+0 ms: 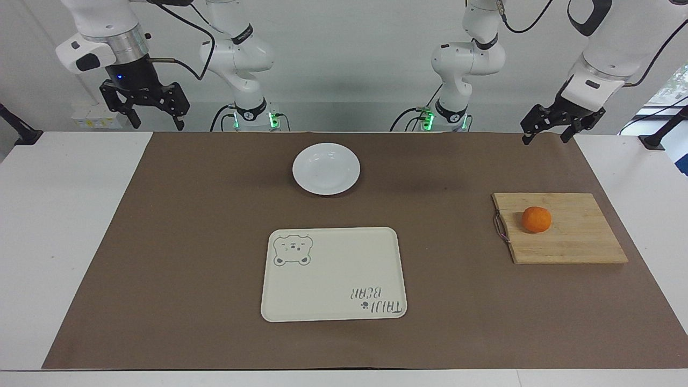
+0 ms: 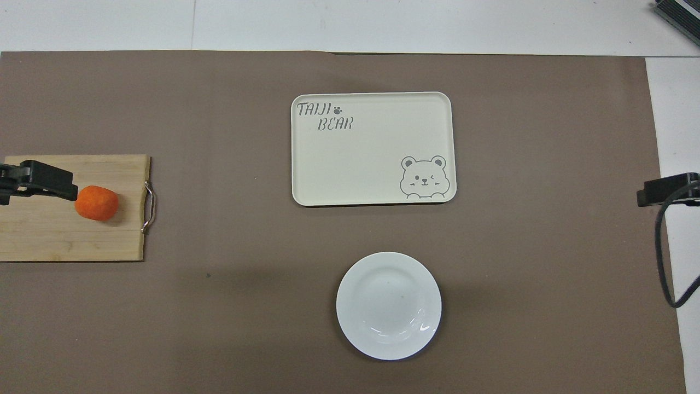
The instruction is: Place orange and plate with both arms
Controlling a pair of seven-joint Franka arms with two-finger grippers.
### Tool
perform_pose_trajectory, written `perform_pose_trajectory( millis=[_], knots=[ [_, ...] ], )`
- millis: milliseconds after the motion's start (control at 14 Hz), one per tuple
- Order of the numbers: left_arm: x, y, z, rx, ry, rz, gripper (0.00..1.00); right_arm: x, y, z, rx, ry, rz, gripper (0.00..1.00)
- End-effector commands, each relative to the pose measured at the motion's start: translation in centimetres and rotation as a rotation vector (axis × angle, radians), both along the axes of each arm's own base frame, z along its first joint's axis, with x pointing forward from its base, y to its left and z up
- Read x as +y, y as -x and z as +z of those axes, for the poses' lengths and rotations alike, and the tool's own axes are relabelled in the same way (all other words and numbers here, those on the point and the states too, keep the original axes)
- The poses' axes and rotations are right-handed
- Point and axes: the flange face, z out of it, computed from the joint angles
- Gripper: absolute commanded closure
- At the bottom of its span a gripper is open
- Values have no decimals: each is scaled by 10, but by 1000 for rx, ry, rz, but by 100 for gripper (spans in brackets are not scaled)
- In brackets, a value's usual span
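1. Brown mat (image 1: 215, 258) covers the white table (image 1: 64, 242).
2. I see the orange (image 1: 536, 219) on the cutting board (image 1: 570, 242), toward the left arm's end.
3. Plate (image 1: 326, 168) lies nearer the robots than the bear tray (image 1: 333, 274).
4. Left gripper (image 1: 549, 135) and right gripper (image 1: 156, 122) hang open, empty; overhead crops both.

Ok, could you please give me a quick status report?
Both tools open, raised, empty: left, right. Orange on board. Plate bare. Nothing blocking.
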Motion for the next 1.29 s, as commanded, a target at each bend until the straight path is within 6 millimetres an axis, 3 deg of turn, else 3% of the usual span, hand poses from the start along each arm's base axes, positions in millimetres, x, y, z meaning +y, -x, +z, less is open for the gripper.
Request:
perform_pose_trajectory(
  millis=[0, 1218],
  knots=[
    [-3, 10, 0, 15, 10, -13, 0, 1, 3, -1, 14, -1, -14, 0],
    [10, 7, -1, -1, 10, 11, 0, 1, 5, -3, 11, -2, -25, 0]
  ],
)
